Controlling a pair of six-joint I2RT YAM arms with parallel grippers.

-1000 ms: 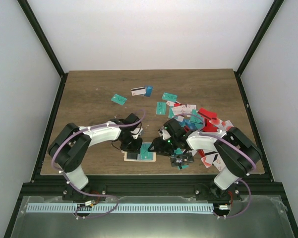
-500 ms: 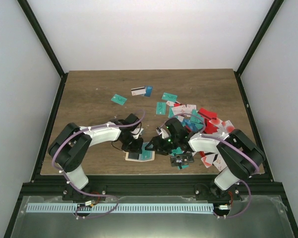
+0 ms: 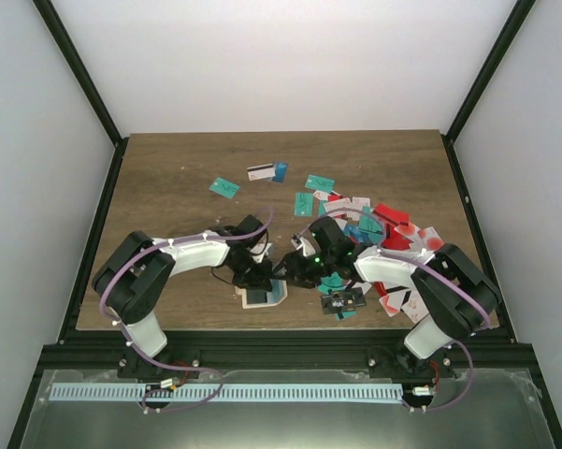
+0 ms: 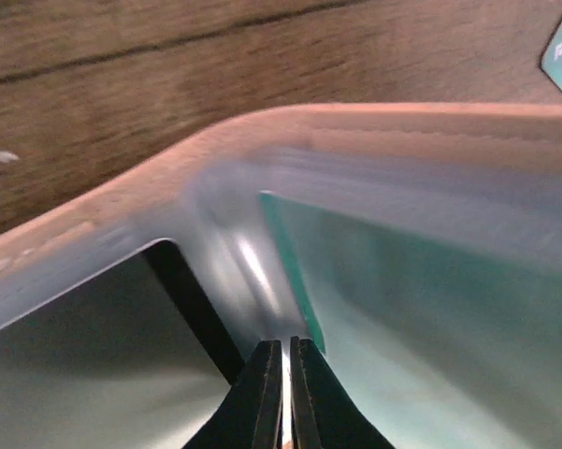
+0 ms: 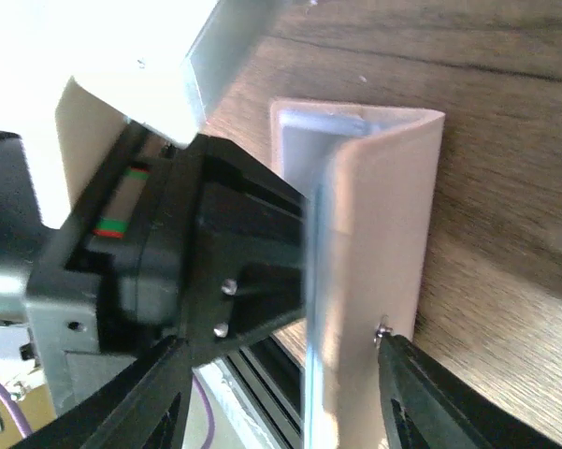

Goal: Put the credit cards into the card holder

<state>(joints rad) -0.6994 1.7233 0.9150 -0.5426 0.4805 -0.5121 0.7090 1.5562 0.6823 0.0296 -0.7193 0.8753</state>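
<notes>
The tan card holder lies near the front edge between both grippers, one flap raised on edge. My left gripper is shut, its tips pinched on a thin inner layer of the card holder, beside a teal card that sits inside. My right gripper is open and straddles the raised flap. Its right finger touches the snap on the flap's outer face. The other credit cards lie heaped at the right.
Single teal cards and a white and blue pair lie farther back. A small black object rests on a teal card just right of the holder. The table's front edge is close in front of the holder.
My right gripper has moved up at the holder. The holder's right flap has risen from flat to standing, so it looks narrower from above. The left gripper has stayed on the holder.
</notes>
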